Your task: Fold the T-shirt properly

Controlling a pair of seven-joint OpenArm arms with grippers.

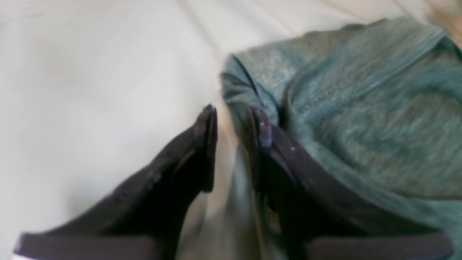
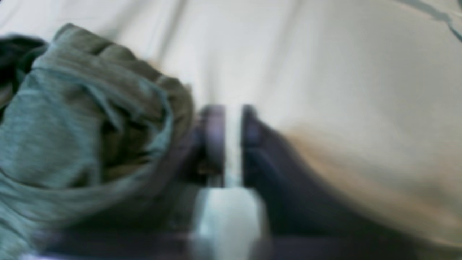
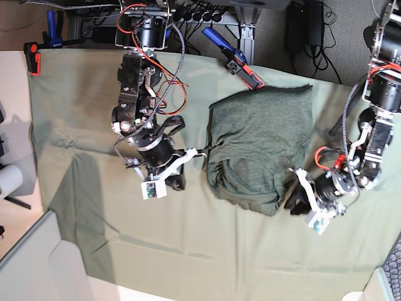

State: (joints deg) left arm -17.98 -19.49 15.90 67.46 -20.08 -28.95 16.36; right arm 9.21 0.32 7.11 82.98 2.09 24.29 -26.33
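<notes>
The T-shirt (image 3: 260, 141) lies folded into a rough rectangle in the middle of the table, its lower part bunched. My left gripper (image 3: 294, 202) sits at the shirt's lower right corner. In the left wrist view the left gripper (image 1: 234, 124) is slightly open and empty, with one fingertip (image 1: 261, 126) against the edge of the shirt (image 1: 361, 108). My right gripper (image 3: 178, 180) is just left of the shirt's lower left corner. In the blurred right wrist view the right gripper (image 2: 232, 135) shows a narrow gap with pale cloth behind it, and the crumpled shirt (image 2: 72, 119) is beside it.
The pale green table cloth (image 3: 94, 207) covers the table. A blue-handled clamp (image 3: 232, 55) lies at the far edge above the shirt. A red clamp (image 3: 32, 59) sits at the far left corner. Cables and power strips hang behind the table.
</notes>
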